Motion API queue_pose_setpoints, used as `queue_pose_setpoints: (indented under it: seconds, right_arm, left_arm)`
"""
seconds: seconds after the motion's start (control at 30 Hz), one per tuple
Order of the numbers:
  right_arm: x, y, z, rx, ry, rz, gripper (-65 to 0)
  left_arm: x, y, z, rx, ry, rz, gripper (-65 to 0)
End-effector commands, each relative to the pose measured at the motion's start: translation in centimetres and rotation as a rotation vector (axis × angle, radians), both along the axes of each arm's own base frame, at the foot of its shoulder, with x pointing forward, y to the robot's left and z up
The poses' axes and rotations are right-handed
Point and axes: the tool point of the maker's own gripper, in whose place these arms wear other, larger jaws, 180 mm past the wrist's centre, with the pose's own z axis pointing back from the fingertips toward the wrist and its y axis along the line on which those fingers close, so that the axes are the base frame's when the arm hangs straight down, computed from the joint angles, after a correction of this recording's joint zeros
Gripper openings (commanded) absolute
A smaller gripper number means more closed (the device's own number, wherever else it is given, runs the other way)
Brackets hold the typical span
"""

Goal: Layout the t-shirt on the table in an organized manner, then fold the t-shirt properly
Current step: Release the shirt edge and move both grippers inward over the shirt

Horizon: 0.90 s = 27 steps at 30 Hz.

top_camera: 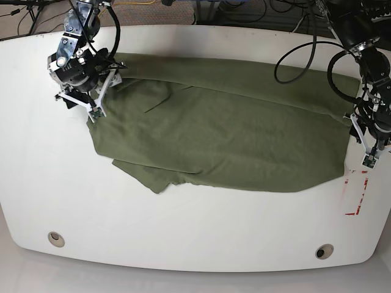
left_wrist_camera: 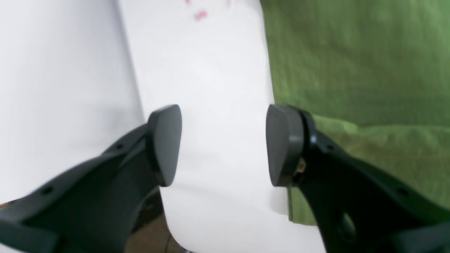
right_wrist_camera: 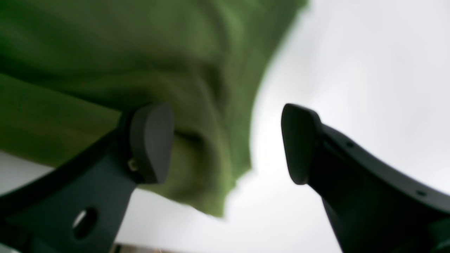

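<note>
The olive-green t-shirt (top_camera: 226,137) lies spread and creased across the white table (top_camera: 195,238), with a folded flap at its lower left. My right gripper (top_camera: 93,112) is at the shirt's left edge. In the right wrist view it (right_wrist_camera: 225,144) is open, one finger over the cloth (right_wrist_camera: 105,63), the other over bare table, and a cloth corner hangs between them. My left gripper (top_camera: 368,159) is at the shirt's right edge. In the left wrist view it (left_wrist_camera: 225,144) is open and empty over bare table, right beside the shirt's edge (left_wrist_camera: 351,70).
A red-and-white tape rectangle (top_camera: 356,195) lies on the table just below the left gripper. Two grommet holes (top_camera: 55,238) (top_camera: 324,251) sit near the front edge. Cables (top_camera: 293,49) trail over the back right of the table.
</note>
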Motion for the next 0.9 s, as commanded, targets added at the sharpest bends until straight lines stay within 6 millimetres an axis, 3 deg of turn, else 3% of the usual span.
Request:
queue_pose_setpoints:
  seconds: [0.0, 0.13, 0.3, 0.5, 0.73, 0.87]
  right_arm:
    - [1.2, 0.6, 1.2, 0.071, -0.086, -0.029, -19.0]
    - [2.9, 1.1, 2.2, 0.126, -0.186, -0.064, -19.0]
    - [2.9, 0.3, 2.0, 0.080, -0.179, -0.073, -19.0]
    - [2.8, 0.8, 1.8, 0.094, -0.173, -0.071, -19.0]
    - [4.0, 6.2, 0.7, 0.186, -0.152, 0.021, -19.0]
    - [4.0, 8.0, -0.8, 0.217, -0.105, 0.063, -19.0]
  left_arm:
    - [-0.5, -0.5, 0.1, 0.002, -0.012, -0.004, -29.0]
    - [-1.6, -1.0, -1.0, -0.006, 0.016, -0.008, -29.2]
    - [-2.8, -2.1, -2.8, -0.042, 0.051, -0.008, -29.2]
    - [-3.8, -3.0, -4.2, -0.072, 0.073, -0.015, -29.2]
    - [-4.0, -4.0, -4.9, -0.103, 0.048, -0.049, -29.2]
    - [-4.1, -4.0, -4.9, -0.101, 0.050, -0.049, -29.2]
